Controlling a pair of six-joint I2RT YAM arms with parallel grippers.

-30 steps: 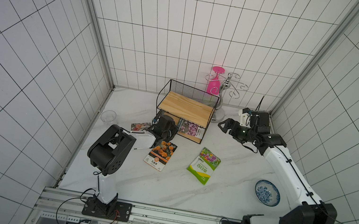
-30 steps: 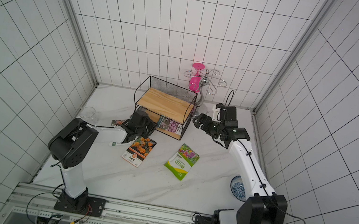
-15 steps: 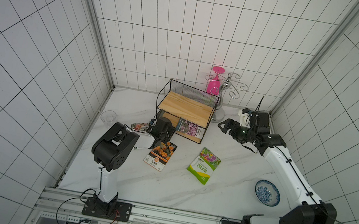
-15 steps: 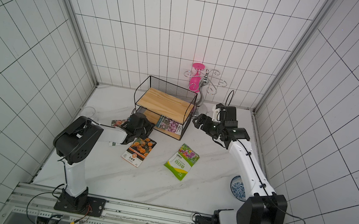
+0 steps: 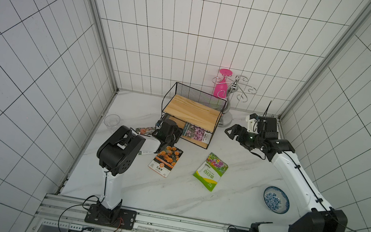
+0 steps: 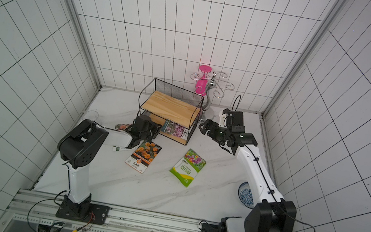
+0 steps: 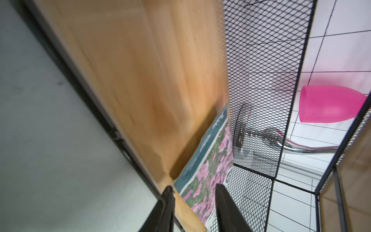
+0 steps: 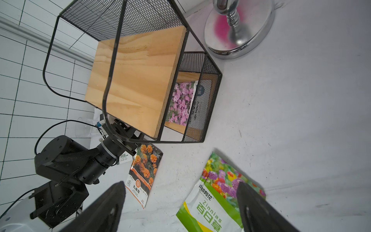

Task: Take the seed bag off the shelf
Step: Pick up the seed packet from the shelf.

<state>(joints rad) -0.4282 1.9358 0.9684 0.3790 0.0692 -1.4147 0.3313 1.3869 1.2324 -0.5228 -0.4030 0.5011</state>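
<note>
Reference: left gripper. The shelf stands directly ahead; the fingertips reach its lower tier. The seed bag lies on the lower board just ahead of the fingertips, against the far end wall. Behind the fingertips, the marigold packet lies on the table beside the wrist, with another packet on the wrist's opposite side and a cup beyond it. Reference: right gripper. The shelf's end lies ahead, apart. The stand sits just beside, toward the back wall. The zinnia bag lies on the table below. The bowl lies well behind, beside the arm.
</note>
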